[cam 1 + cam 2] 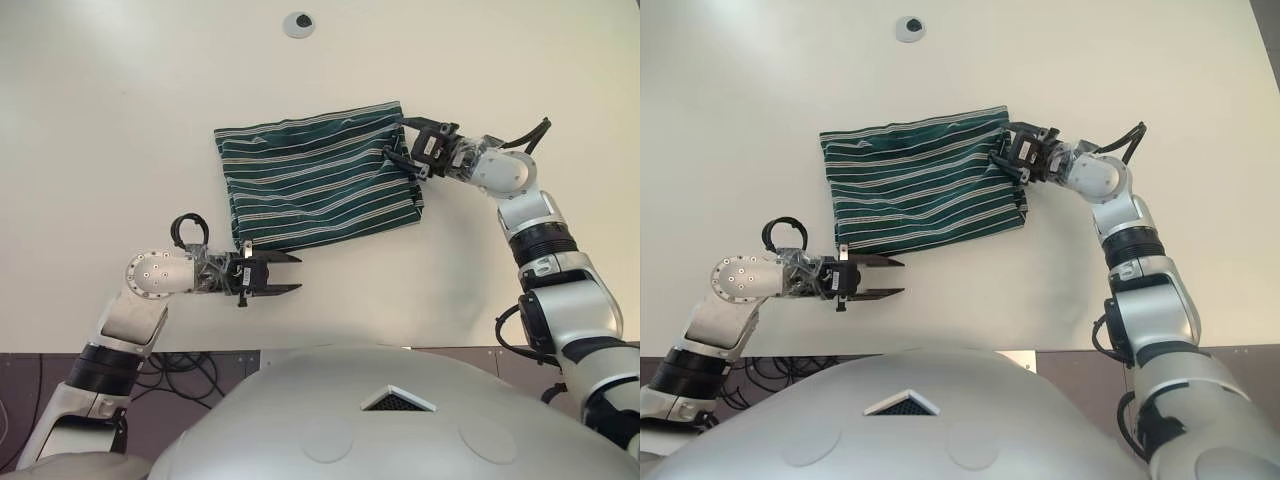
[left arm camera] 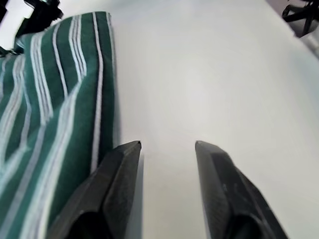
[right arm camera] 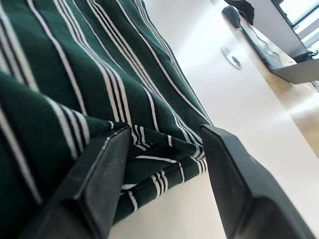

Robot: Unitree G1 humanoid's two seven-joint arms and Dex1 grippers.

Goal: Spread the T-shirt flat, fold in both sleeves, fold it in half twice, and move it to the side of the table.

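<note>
Cables (image 1: 190, 375) below white table (image 1: 100, 120) edge; grey grommet (image 1: 298, 24) far side.

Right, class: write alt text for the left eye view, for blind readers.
A folded green striped T-shirt lies on a white table. The right gripper, open, straddles its far right corner; the left gripper, open, sits off its near left corner.
</note>
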